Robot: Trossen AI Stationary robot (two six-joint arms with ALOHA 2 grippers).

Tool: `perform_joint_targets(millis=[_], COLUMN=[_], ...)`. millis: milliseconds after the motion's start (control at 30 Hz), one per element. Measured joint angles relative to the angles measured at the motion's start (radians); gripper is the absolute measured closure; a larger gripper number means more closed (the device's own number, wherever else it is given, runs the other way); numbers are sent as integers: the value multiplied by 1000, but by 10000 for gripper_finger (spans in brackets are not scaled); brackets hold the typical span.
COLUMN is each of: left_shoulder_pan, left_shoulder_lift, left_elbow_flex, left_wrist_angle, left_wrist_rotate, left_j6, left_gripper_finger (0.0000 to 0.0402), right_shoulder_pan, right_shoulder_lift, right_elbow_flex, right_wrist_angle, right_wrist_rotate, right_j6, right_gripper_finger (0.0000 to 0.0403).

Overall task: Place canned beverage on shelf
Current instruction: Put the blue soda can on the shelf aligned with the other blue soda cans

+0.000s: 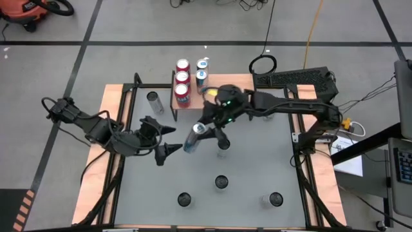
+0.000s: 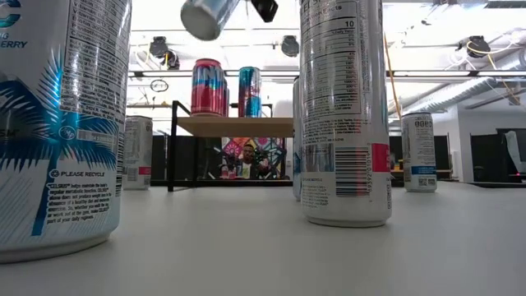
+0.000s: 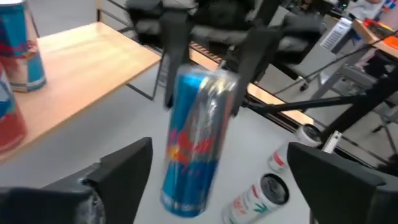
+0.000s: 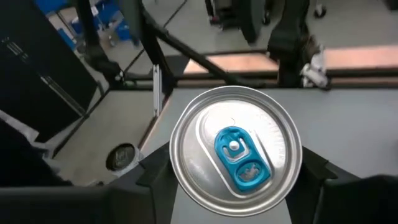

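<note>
The right gripper [image 1: 205, 132] is clamped on a blue can [image 1: 194, 137] near its top end, holding it off the table at a tilt, mid-table and short of the shelf [image 1: 188, 103]. The left gripper [image 1: 166, 138] sits just beside it w/ fingers spread wide, touching nothing — looks like a handover just finished, so the left arm should back off first. Five cans already stand on the shelf's wooden top, leaving free space toward the end nearest the arms. To do this well: bring the can upright before lowering, approach from the open side, keep clear of the standing cans, and release only once the base sits flat — a tilted drop could topple the neighbours.
</note>
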State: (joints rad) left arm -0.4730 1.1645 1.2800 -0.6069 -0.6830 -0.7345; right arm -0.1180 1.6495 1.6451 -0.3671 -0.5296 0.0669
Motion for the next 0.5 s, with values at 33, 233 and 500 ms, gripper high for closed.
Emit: perform_joint_targets(millis=[33,233,500], left_shoulder_pan=[8,66,143], left_shoulder_lift=[0,7,22], left_elbow_flex=[0,-3,-4], left_wrist_angle=[-2,-4,54], left_wrist_rotate=[0,32,103], left_j6=[2,19,147], left_gripper_finger=[19,4,4], right_shoulder_pan=[-5,-41,-88], right_shoulder_lift=[-15,-92,-110], right_elbow_flex=[0,0,1], right_wrist_angle=[3,42,119], right_wrist_rotate=[0,-33,-139], right_j6=[0,3,95], right_gripper_finger=[213,215,215])
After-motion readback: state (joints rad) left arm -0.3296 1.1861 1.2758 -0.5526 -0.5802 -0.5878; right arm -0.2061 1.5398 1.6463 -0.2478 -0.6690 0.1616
